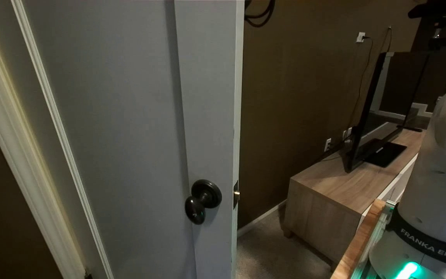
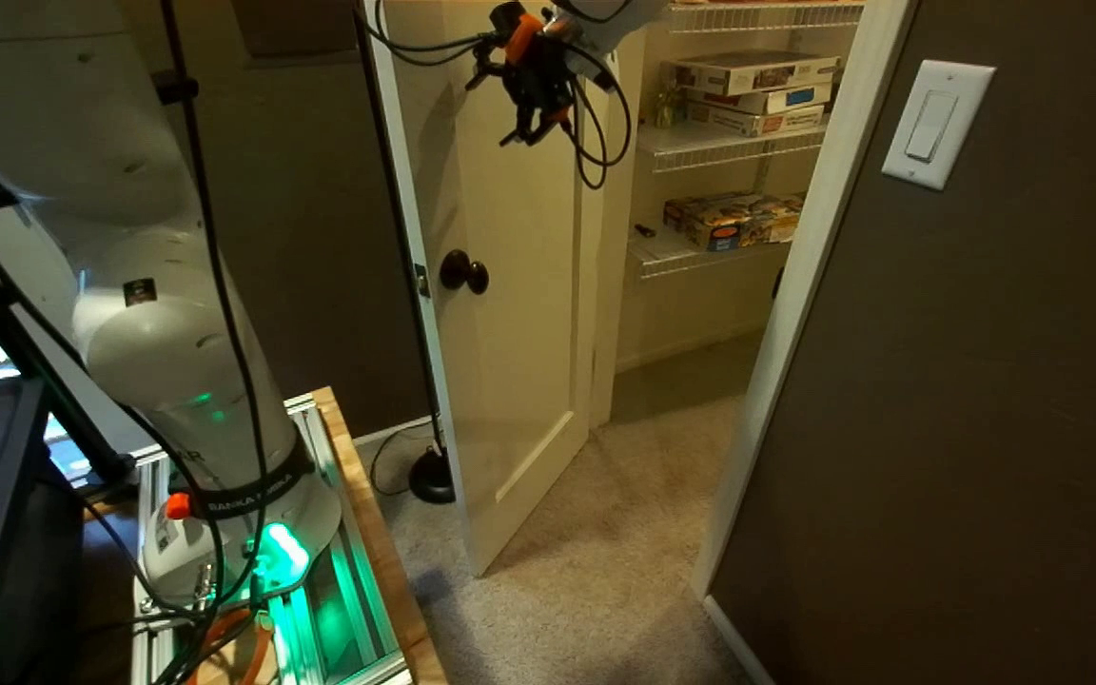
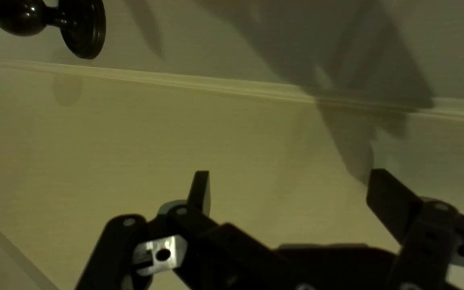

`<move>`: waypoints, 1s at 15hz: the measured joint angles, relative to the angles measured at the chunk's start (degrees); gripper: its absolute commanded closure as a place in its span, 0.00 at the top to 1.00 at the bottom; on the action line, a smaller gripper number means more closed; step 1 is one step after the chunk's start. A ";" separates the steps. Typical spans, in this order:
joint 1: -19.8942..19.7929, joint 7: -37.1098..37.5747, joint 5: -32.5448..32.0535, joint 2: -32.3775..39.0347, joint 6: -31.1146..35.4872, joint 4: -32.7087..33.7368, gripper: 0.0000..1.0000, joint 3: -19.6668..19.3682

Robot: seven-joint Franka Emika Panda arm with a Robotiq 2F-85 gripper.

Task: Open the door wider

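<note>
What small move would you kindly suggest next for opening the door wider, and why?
I'd probably ease the open end effector against the panel door and push it away from the rocker light switch. The end effector faces the door from that side, above the doorknob, and the door stands partway open, so a push there would likely swing it wider.

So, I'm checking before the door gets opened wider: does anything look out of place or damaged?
Nothing looks spilled or plainly damaged. Slightly odd, in an exterior view: black cables hang in loose loops by the open gripper, in front of the door, and might snag. An orange item near the arm's base seems left behind.
</note>
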 measured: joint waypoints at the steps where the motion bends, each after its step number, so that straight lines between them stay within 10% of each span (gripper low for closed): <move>1: 0.30 0.00 0.00 0.35 0.15 0.38 1.00 0.31; 15: 0.63 -0.25 3.00 1.77 -2.36 -1.50 1.00 0.97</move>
